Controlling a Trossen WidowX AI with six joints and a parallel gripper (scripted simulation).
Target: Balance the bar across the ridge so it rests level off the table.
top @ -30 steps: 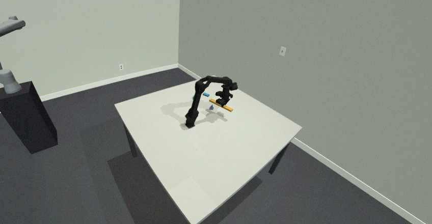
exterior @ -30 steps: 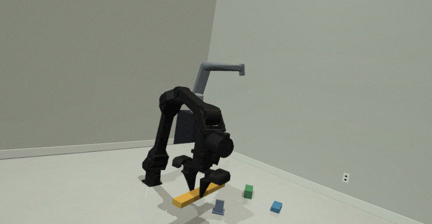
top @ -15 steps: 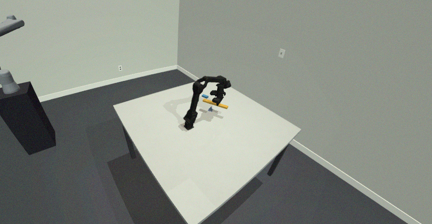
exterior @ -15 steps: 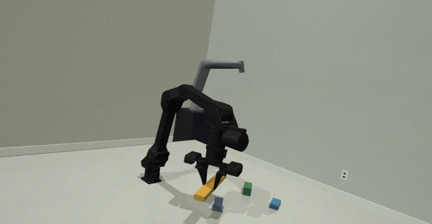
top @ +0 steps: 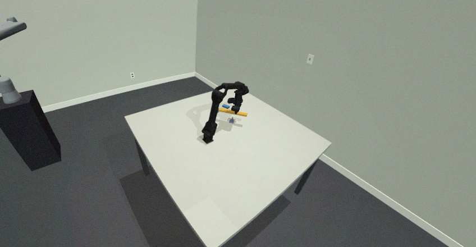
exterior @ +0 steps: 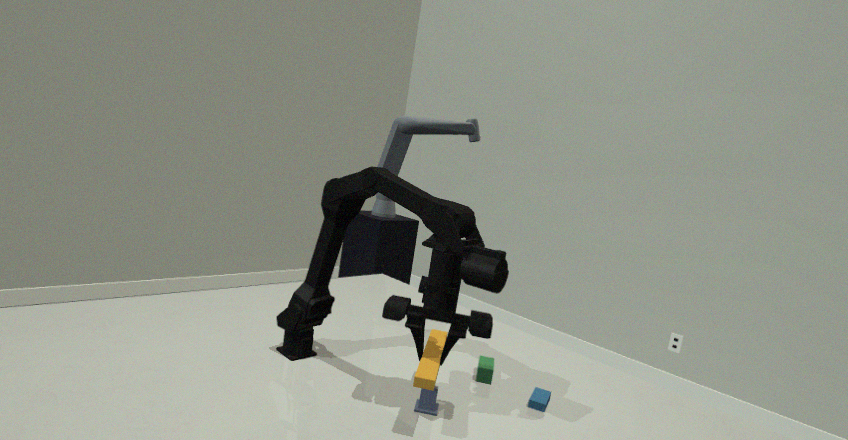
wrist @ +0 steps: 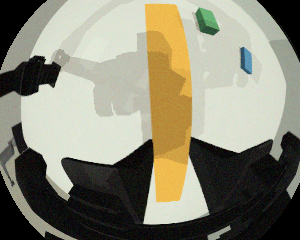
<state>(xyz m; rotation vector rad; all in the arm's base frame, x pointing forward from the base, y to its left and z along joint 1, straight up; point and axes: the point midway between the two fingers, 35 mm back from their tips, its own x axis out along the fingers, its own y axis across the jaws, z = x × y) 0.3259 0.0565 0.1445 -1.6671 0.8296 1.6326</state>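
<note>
The long orange bar (top: pixel 243 114) (exterior: pixel 425 374) (wrist: pixel 169 100) is held above the table, looking roughly level. My gripper (top: pixel 236 111) (exterior: pixel 431 360) (wrist: pixel 172 145) points down and is shut on the bar, one finger on each side. The small grey-blue ridge (top: pixel 231 120) (exterior: pixel 427 401) stands on the table below the bar. In the exterior view the bar's near end overlaps the ridge's top; in the top view a gap shows between them. The ridge does not show in the wrist view.
A green block (exterior: pixel 485 370) (wrist: pixel 207 20) and a blue block (top: pixel 225 106) (exterior: pixel 539 399) (wrist: pixel 246 60) rest on the white table (top: pixel 253 164) to one side of the bar. In the top view the arm mostly hides the green block. A grey arm stands on a dark pedestal (top: pixel 30 137) away from the table.
</note>
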